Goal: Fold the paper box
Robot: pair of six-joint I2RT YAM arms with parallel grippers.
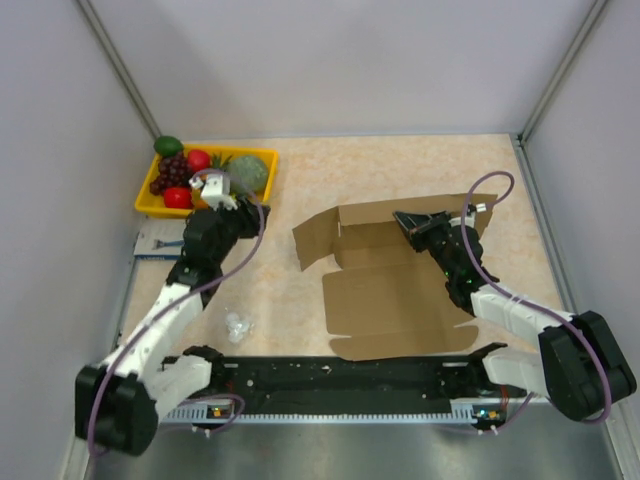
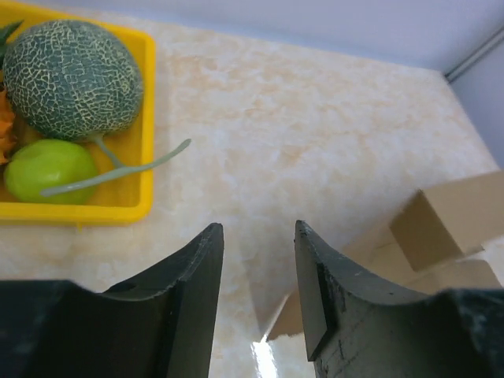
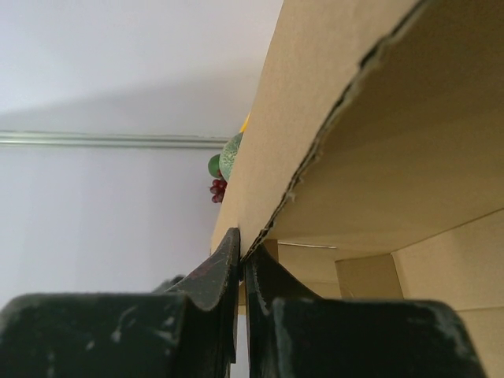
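Currently held: your right gripper [image 3: 240, 256] is clenched on a raised flap edge of the paper box [image 1: 400, 290]
Box position: table centre-right, long axis left to right
Left gripper [image 2: 258, 268]: jaws parted, empty; box lies to its right, apart
Yellow tray [image 1: 265, 160]: melon [image 2: 71, 79], grapes [image 1: 172, 172], red fruit [image 1: 178, 197]

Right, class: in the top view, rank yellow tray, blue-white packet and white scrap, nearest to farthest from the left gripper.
1. yellow tray, beside the left gripper
2. blue-white packet, left edge
3. white scrap, near the arm bases
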